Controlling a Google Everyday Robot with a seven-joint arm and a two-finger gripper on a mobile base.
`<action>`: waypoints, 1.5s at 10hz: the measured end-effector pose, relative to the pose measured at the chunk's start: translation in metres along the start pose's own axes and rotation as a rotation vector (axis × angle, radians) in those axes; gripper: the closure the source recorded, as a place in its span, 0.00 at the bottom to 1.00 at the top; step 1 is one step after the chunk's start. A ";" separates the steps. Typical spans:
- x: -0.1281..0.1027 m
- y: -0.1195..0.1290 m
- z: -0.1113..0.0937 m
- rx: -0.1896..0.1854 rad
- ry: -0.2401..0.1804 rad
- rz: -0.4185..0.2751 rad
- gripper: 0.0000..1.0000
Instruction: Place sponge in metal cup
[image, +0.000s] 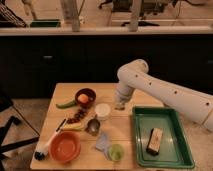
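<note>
the gripper (120, 104) hangs well above the wooden table (100, 89), just right of the white cup (102, 111) and just behind the green tray (155, 110). how far open it is cannot be told, nor whether it has hold of anything. the sponge is not plainly visible; my judgement is that it lies hidden right under the gripper, so the step in hand is the reach and grasp. the metal cup (92, 125) stands near the table's middle, just in front of the white cup and near the blue cloth (103, 142). with the sponge secured, the next move calls for a lift clear of the white cup, a short carry to the metal cup, and a release straight above its narrow mouth.
</note>
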 end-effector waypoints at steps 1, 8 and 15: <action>0.009 -0.013 -0.002 0.016 -0.006 -0.024 0.68; 0.026 -0.053 -0.012 0.038 0.053 -0.256 0.20; 0.025 -0.084 -0.002 0.004 0.131 -0.534 0.20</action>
